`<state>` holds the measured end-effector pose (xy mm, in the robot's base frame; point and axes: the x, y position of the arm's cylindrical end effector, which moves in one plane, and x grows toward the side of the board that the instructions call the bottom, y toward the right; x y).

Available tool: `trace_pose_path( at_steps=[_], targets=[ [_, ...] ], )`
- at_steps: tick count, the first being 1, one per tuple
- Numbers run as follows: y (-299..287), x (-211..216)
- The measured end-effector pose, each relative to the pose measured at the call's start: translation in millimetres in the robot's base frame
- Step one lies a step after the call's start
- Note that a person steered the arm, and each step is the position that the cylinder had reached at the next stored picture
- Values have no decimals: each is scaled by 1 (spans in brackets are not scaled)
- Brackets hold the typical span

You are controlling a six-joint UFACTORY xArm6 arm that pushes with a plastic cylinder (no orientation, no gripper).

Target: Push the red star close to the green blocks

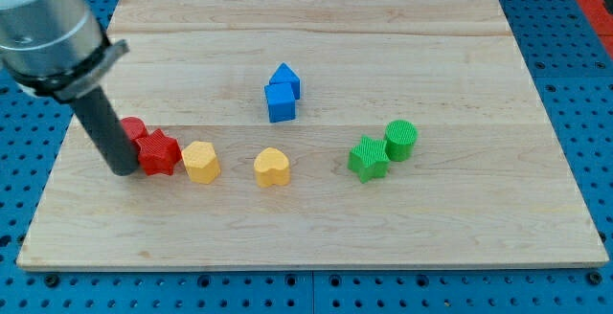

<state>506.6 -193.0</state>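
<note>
The red star [159, 153] lies at the view's left on the wooden board [316, 218]. My tip [124, 169] rests right against the star's left side. A second red block [133, 128] sits just behind the star, partly hidden by the rod. The green star-shaped block [368, 158] and the green cylinder [401, 139] stand together at the view's right, touching each other, far from the red star.
A yellow hexagon block [201, 162] lies just right of the red star. A yellow heart [272, 168] lies between it and the green blocks. Two blue blocks [282, 93] sit together near the board's middle, toward the top.
</note>
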Motion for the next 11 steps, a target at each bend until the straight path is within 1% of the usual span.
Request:
trace_pose_path(
  at_steps=[1,3,4,5,6,7,8,9,10,11],
  targets=[
    [37,-7],
    [11,-41],
    [49,-45],
    [79,-39],
    [43,-36],
    [86,-25],
    [158,-22],
    [184,-31],
    [158,-51],
    [176,-60]
  ],
)
